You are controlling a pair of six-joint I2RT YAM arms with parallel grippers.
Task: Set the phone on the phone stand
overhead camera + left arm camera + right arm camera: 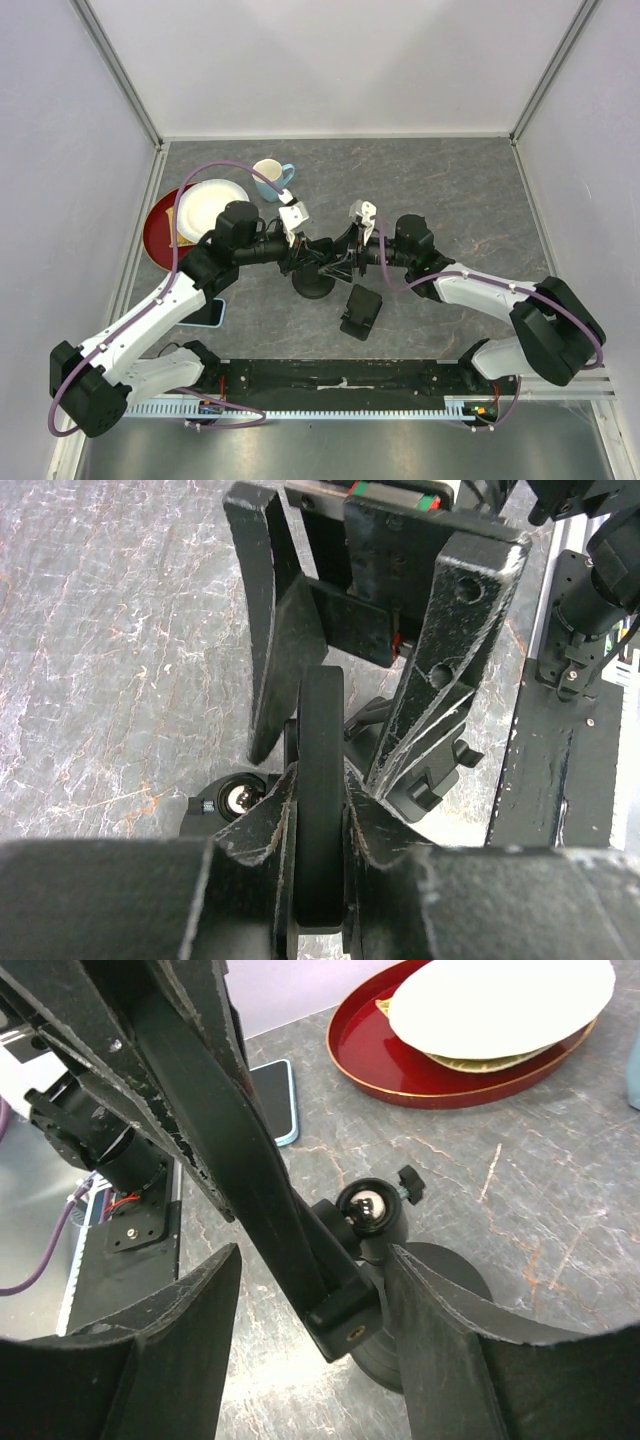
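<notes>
The left end effector (pixel 320 815), clamped on the arm of the phone stand (pixel 362 1210), should steady it, while the right end effector (pixel 315 1260), open astride it, closes on it.

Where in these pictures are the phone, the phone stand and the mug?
phone (pixel 272 1100): right wrist view, on its dark screen.
phone stand (pixel 313 286): top external view, on its round black base.
mug (pixel 267 175): top external view, on its pale inside.
</notes>
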